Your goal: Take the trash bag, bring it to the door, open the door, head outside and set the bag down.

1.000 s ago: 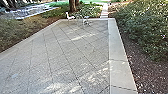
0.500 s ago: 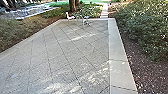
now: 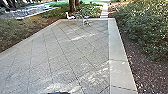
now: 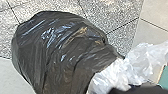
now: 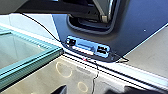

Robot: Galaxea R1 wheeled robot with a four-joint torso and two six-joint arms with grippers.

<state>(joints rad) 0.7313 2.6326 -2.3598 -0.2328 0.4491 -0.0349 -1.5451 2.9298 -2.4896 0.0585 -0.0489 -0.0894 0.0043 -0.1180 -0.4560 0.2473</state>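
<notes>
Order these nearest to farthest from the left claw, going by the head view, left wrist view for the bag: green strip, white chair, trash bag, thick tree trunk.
1. Trash bag: close up, over the paving.
2. White chair: far end of the paving, left of centre.
3. Thick tree trunk: just behind the chair.
4. Green strip: beyond the trunk.

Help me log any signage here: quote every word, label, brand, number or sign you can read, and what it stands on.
Nothing can be read in these pictures.
Black trash bag: no readable text.
Paving: no readable text.
Socket panel on the robot: too blurred to tell whether its marks are letters.
</notes>
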